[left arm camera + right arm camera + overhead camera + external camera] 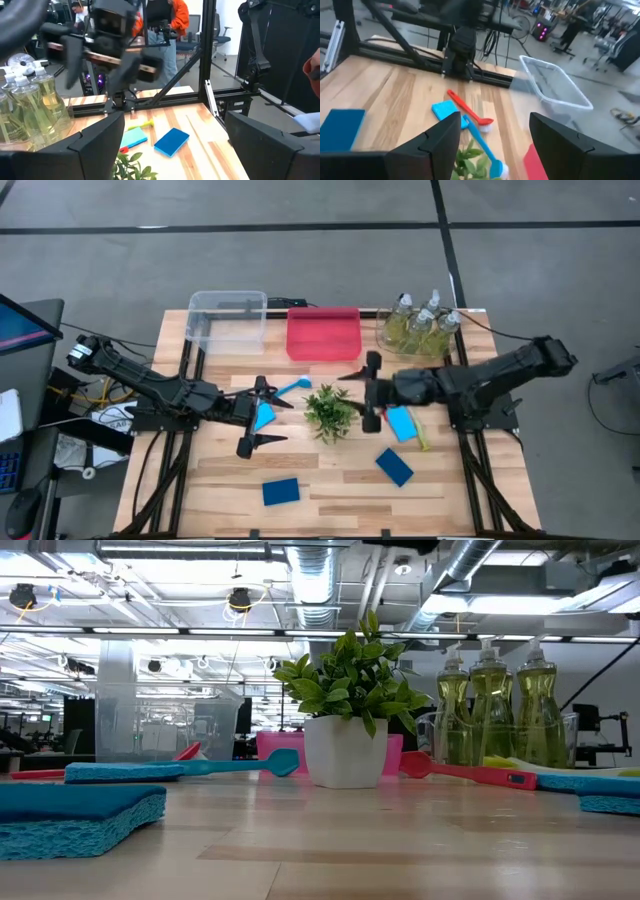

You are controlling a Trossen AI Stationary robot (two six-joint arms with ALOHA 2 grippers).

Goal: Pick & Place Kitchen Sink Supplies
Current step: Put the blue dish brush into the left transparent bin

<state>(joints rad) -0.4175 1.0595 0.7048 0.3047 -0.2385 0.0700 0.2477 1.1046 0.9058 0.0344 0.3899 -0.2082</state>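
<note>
The left gripper (pixel 255 417) was held just left of the small potted plant (pixel 330 411) at the middle of the wooden table (pixel 330 480), its fingers spread wide with nothing between them. A light blue sponge (pixel 264 416) lay on the table under that gripper, and whether it was touched could not be told. The right gripper (pixel 368 392) was held just right of the plant, likewise spread apart and empty. A blue brush (pixel 289 388) lay left of the plant, its head toward the pink bin (pixel 323 333); in the right wrist view a red brush (pixel 468 109) was seen lying beside it near the light blue sponge. A second light blue sponge (pixel 402 423) lay just right of the right gripper, with a thin yellow brush (pixel 420 440) at its far edge. Two dark blue sponges were seen toward the front of the table, one (pixel 394 466) to the right and one (pixel 281 492) left of centre. Four pump bottles (pixel 420 323) of yellow-green liquid stood together in a clear holder at the back right corner. A clear bin (pixel 228 321) stood at the back left, beside the pink bin. In the low view another red brush (pixel 465 772) was seen lying between the plant pot and the bottles.
</note>
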